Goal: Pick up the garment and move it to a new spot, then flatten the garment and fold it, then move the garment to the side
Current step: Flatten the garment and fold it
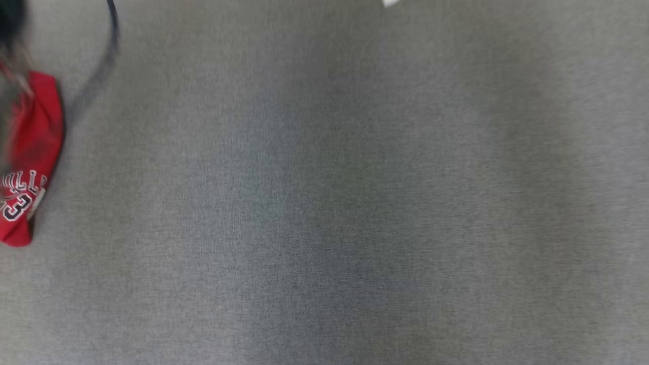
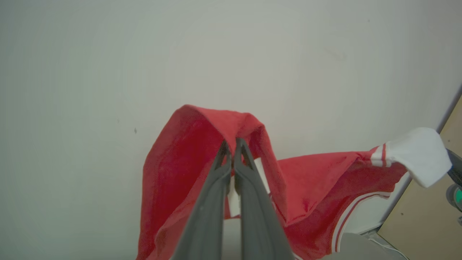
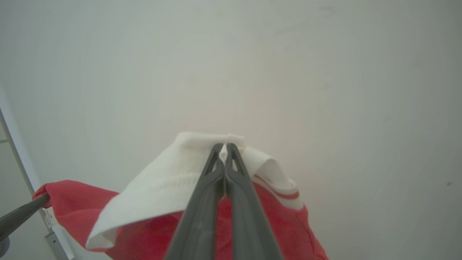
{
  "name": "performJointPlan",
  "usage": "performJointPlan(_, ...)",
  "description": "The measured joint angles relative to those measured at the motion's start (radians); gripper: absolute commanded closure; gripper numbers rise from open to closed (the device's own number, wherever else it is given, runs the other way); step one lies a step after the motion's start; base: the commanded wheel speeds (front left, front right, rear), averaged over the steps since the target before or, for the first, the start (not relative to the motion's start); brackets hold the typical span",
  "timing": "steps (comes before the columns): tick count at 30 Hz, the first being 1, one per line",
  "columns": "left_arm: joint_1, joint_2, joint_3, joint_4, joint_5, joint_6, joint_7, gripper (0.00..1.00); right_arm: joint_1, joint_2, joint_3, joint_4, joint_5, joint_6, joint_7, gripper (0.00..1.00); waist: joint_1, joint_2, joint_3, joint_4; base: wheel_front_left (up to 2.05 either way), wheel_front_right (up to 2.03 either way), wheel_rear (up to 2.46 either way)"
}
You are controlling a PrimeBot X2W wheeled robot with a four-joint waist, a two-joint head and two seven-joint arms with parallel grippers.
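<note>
The garment (image 1: 35, 147) is a red jersey held up in my grippers; another red cloth with white lettering and a number lies at the far left of the head view. In the left wrist view my left gripper (image 2: 232, 144) is shut on a raised fold of the red garment (image 2: 173, 169), which drapes down on both sides of the fingers. In the right wrist view my right gripper (image 3: 225, 146) is shut on the garment's white trimmed edge (image 3: 151, 187). The cloth hangs stretched between the two grippers. A dark finger (image 3: 21, 215) of the left gripper meets the red corner at the lower left.
A grey fabric surface (image 1: 355, 203) spreads below in the head view. A dark cable (image 1: 112, 35) curves at the top left, and a small white scrap (image 1: 390, 2) lies at the top edge. A pale wall (image 2: 216, 54) stands behind, with a tan board (image 2: 426, 216) at the right.
</note>
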Motion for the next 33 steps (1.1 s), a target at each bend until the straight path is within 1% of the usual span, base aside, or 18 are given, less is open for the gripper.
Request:
performJointPlan(1, 0.061, 0.004, -0.015, 0.018, 0.0, -0.012, -0.01, 1.0, 0.07, -0.008, 0.01, 0.012, 0.004, 0.029, -0.014, 1.0, 0.0001, 0.0001, 0.011, 0.002, 0.0, 0.0, 0.0)
performJointPlan(2, 0.13, 0.005, -0.029, 0.045, 0.0, -0.015, -0.028, 1.0, 0.153, -0.013, 0.018, 0.034, 0.005, 0.046, -0.026, 1.0, 0.0003, 0.0003, 0.019, 0.005, 0.0, 0.0, 0.0)
performJointPlan(3, 0.204, 0.003, -0.04, 0.075, 0.0, -0.016, -0.047, 1.0, 0.241, -0.017, 0.017, 0.058, 0.012, 0.058, -0.04, 1.0, 0.0009, 0.0004, 0.022, 0.008, 0.0, 0.0, 0.0)
performJointPlan(4, 0.286, 0.003, -0.059, 0.106, -0.002, -0.017, -0.051, 1.0, 0.33, -0.025, 0.02, 0.076, 0.014, 0.059, -0.048, 1.0, 0.0009, 0.0004, 0.021, 0.01, 0.0, 0.0, 0.0)
performJointPlan(5, 0.349, 0.0, -0.065, 0.132, -0.009, -0.021, -0.067, 1.0, 0.4, -0.035, 0.019, 0.084, 0.015, 0.059, -0.064, 1.0, 0.0008, 0.0004, 0.018, 0.011, 0.0, 0.0, 0.0)
performJointPlan(7, 0.428, -0.005, -0.08, 0.16, -0.018, -0.033, -0.088, 1.0, 0.493, -0.056, 0.008, 0.093, 0.026, 0.059, -0.092, 1.0, 0.0006, 0.0004, 0.005, 0.014, 0.0, 0.0, 0.0)
performJointPlan(8, 0.454, -0.007, -0.086, 0.165, -0.018, -0.033, -0.104, 1.0, 0.531, -0.061, 0.002, 0.092, 0.027, 0.059, -0.108, 1.0, -0.0003, 0.0003, -0.004, 0.015, 0.0, 0.0, 0.0)
performJointPlan(10, 0.501, -0.005, -0.094, 0.181, -0.018, -0.042, -0.12, 1.0, 0.594, -0.061, -0.002, 0.091, 0.038, 0.06, -0.132, 1.0, -0.0008, -0.0003, -0.027, 0.017, 0.0, 0.0, 0.0)
performJointPlan(12, 0.544, -0.01, -0.093, 0.195, -0.024, -0.043, -0.145, 1.0, 0.657, -0.059, -0.002, 0.091, 0.039, 0.061, -0.16, 1.0, -0.0003, 0.0, -0.054, 0.018, 0.0, 0.0, 0.0)
performJointPlan(16, 0.639, -0.029, -0.103, 0.21, -0.049, -0.046, -0.181, 1.0, 0.814, -0.063, 0.02, 0.097, 0.04, 0.068, -0.169, 1.0, -0.0004, -0.0001, -0.113, 0.013, 0.0, 0.0, 0.0)
performJointPlan(18, 0.672, -0.034, -0.112, 0.216, -0.054, -0.052, -0.184, 1.0, 0.886, -0.084, 0.044, 0.1, 0.023, 0.068, -0.17, 1.0, -0.0005, -0.0001, -0.143, 0.011, 0.0, 0.0, 0.0)
performJointPlan(22, 0.762, -0.044, -0.152, 0.235, -0.05, -0.052, -0.185, 1.0, 0.97, -0.098, 0.092, 0.104, -0.022, 0.068, -0.174, 1.0, -0.0004, -0.0001, -0.202, 0.008, 0.0, 0.0, 0.0)
performJointPlan(26, 0.841, -0.04, -0.195, 0.241, -0.017, -0.052, -0.194, 1.0, 1.034, -0.105, 0.115, 0.097, -0.041, 0.068, -0.177, 1.0, -0.0004, -0.0002, -0.263, 0.005, 0.0, 0.0, 0.0)
performJointPlan(28, 0.871, -0.036, -0.202, 0.241, -0.004, -0.051, -0.197, 1.0, 1.074, -0.104, 0.124, 0.093, -0.044, 0.066, -0.177, 1.0, -0.0003, -0.0002, -0.293, 0.004, 0.0, 0.0, 0.0)
performJointPlan(33, 0.946, -0.014, -0.218, 0.235, 0.007, -0.033, -0.205, 1.0, 1.19, -0.115, 0.13, 0.076, -0.058, 0.035, -0.176, 1.0, -0.0003, -0.0002, -0.368, 0.002, 0.0, 0.0, 0.0)
